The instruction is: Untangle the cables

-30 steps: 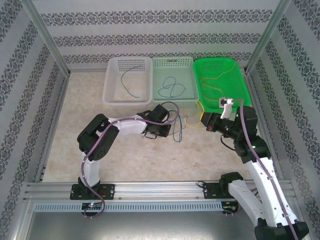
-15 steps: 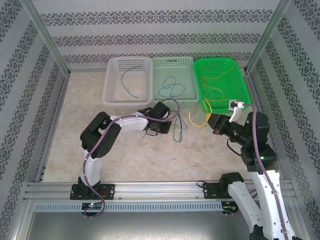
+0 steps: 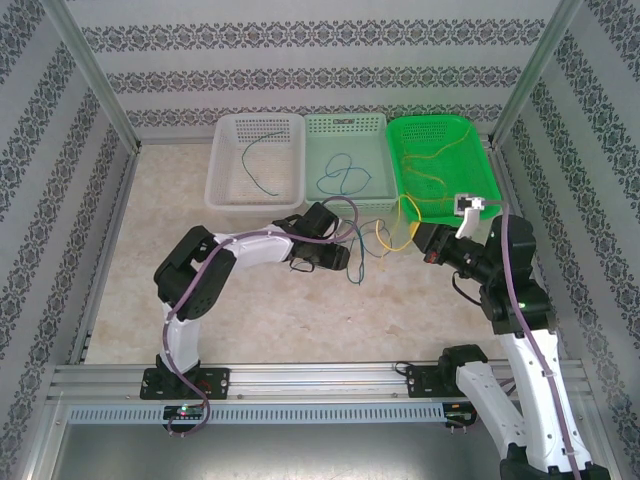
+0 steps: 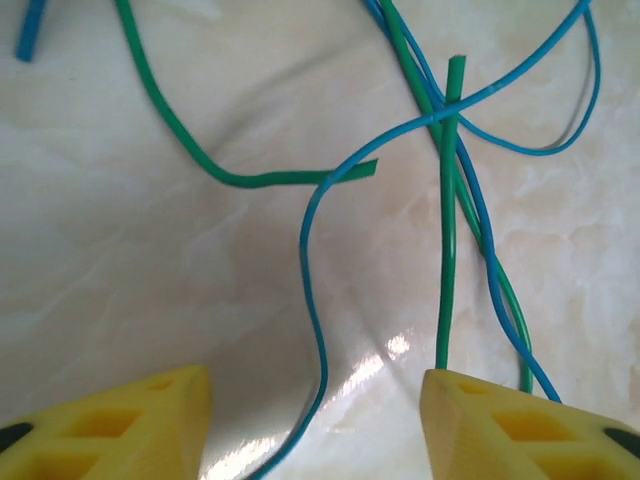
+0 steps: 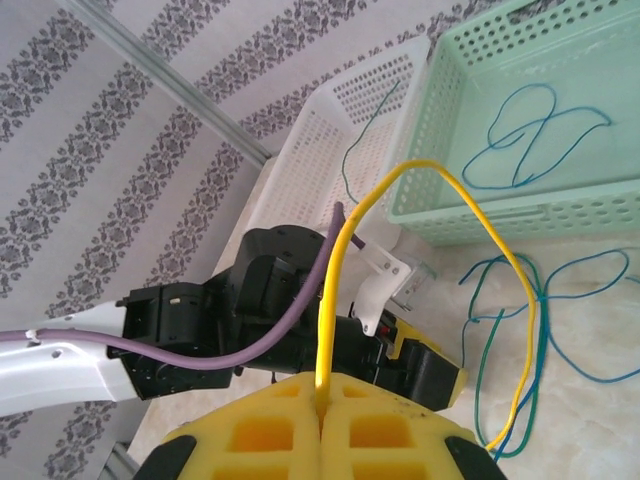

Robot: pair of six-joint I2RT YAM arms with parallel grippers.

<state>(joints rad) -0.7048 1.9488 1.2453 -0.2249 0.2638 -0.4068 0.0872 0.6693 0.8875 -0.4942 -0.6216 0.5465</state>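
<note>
Three baskets stand in a row at the far side of the table (image 3: 260, 310) in the overhead view: a white basket (image 3: 215, 170), a pale green basket (image 3: 345, 122) and a bright green basket (image 3: 480, 165). One dark wire (image 3: 258, 165) lies in the white one, one blue wire (image 3: 345, 178) in the pale green one, and yellow wire (image 3: 440, 165) in the bright green one. Two arms meet just in front of the baskets, with a small tangle (image 3: 355, 262) of blue and green strands on the table between them. From above, the spacing of the fingers is hard to make out, but the wrist views make it plain. Seen from the left wrist, the left gripper (image 4: 315, 430) has its two yellow fingers (image 4: 130, 420) spread wide apart, gripping nothing. One blue cable (image 4: 310, 250) curves between them on the marble and crosses a green cable (image 4: 445, 250). Two cut green ends are visible, and whether they belong to one cable or two cannot be told. Seen from the right wrist, the right gripper (image 5: 320, 405) is pressed closed on one yellow cable (image 5: 450, 190), which rises from the fingers, arches over, and drops beside the blue and green strands on the table.
</note>
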